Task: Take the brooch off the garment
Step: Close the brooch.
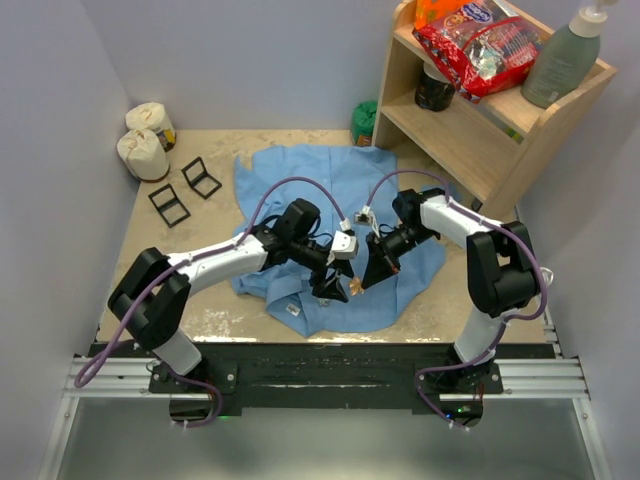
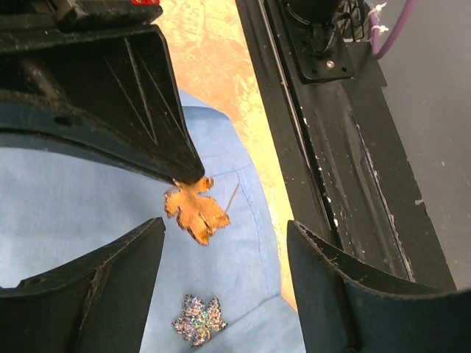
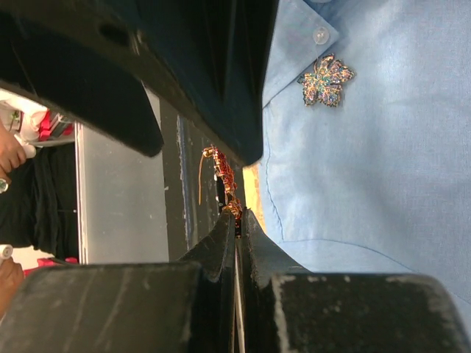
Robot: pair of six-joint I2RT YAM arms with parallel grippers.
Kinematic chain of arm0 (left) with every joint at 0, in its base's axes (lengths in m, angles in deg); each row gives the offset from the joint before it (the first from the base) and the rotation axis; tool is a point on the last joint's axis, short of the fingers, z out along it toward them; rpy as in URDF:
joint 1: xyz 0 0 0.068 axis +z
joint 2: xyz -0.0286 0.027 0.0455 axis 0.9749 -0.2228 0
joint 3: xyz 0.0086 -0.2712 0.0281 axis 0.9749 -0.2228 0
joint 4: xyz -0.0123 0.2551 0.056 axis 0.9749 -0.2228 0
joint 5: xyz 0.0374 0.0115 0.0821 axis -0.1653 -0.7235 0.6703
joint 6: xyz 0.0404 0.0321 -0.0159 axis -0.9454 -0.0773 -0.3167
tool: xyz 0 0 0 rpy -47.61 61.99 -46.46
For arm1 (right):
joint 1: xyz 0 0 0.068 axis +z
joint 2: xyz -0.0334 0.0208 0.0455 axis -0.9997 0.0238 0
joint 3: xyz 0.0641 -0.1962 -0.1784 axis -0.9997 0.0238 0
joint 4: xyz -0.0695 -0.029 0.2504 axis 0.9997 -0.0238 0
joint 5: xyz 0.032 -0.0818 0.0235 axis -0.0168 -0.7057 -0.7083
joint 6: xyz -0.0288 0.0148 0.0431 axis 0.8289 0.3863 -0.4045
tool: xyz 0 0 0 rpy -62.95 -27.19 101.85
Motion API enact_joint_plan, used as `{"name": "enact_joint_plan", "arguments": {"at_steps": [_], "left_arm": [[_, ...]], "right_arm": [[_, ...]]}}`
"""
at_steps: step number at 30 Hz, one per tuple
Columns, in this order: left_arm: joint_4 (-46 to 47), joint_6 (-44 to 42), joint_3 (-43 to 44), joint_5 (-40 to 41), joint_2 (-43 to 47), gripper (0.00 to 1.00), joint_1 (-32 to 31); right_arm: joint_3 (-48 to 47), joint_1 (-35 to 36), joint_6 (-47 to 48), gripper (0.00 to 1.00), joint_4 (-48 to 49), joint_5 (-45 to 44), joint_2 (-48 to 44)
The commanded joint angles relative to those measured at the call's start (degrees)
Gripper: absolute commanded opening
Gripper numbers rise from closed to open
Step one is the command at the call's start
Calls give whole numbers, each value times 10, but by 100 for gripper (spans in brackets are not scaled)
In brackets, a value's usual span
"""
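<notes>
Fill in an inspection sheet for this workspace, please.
Surface: tan table, stained.
Job's things: blue garment spread out; gold leaf brooch held, seemingly off the cloth; multicoloured brooch pinned on garment.
Clutter: two white pouches, two black stands, green object.
Grippers: right gripper shut on gold leaf brooch; left gripper open beside it.
Cables: purple cables loop over both arms.
Surroundings: wooden shelf with snack bag and bottle; pale walls.
</notes>
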Motion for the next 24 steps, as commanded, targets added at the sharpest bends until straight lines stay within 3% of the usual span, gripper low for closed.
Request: {"name": "enact_joint_plan", "arguments": {"at_steps": [1,10,24], "left_arm": [[29,26,36,23,-18,72,-11],[34,43,51,4,-36,71,-23],[17,32,56,8,-50,58,-38]], "right_arm": [[-1,-3,6,0,8,17,-13],[1,-4,-8,0,23,11,-20],[5,-3,-13,0,31,9,-28]]}}
